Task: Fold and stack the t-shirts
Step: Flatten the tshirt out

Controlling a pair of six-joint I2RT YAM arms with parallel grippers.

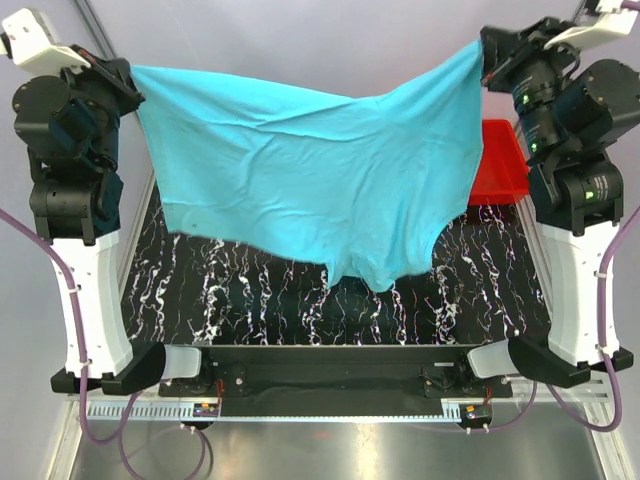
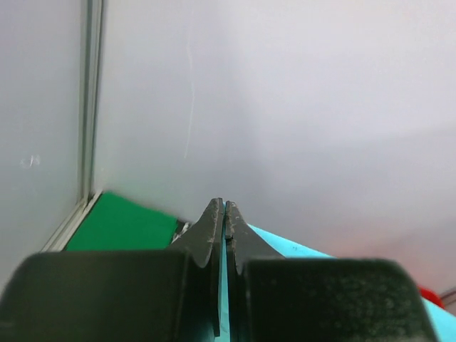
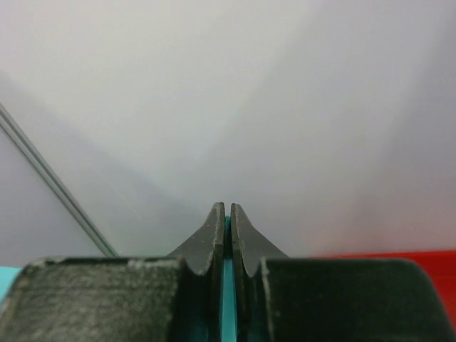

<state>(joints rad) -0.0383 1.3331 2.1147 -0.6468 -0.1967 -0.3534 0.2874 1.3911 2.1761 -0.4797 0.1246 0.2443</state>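
The light cyan-blue t-shirt [image 1: 310, 170] hangs spread out high above the table, held by two corners. My left gripper [image 1: 128, 78] is shut on its left corner; a strip of cyan cloth [image 2: 224, 285] shows between the closed jaws of that gripper [image 2: 224, 206]. My right gripper [image 1: 487, 52] is shut on the right corner, with cyan cloth [image 3: 228, 299] pinched between the jaws of that gripper [image 3: 227, 210]. The shirt's lower edge sags to a point near the table's middle. The dark green t-shirt [image 2: 121, 226] shows only in the left wrist view, lying at the far left.
A red plastic tray [image 1: 500, 160] sits at the back right, partly behind the hanging shirt. The black marbled table top [image 1: 260, 300] lies below. Grey walls close in the back and sides.
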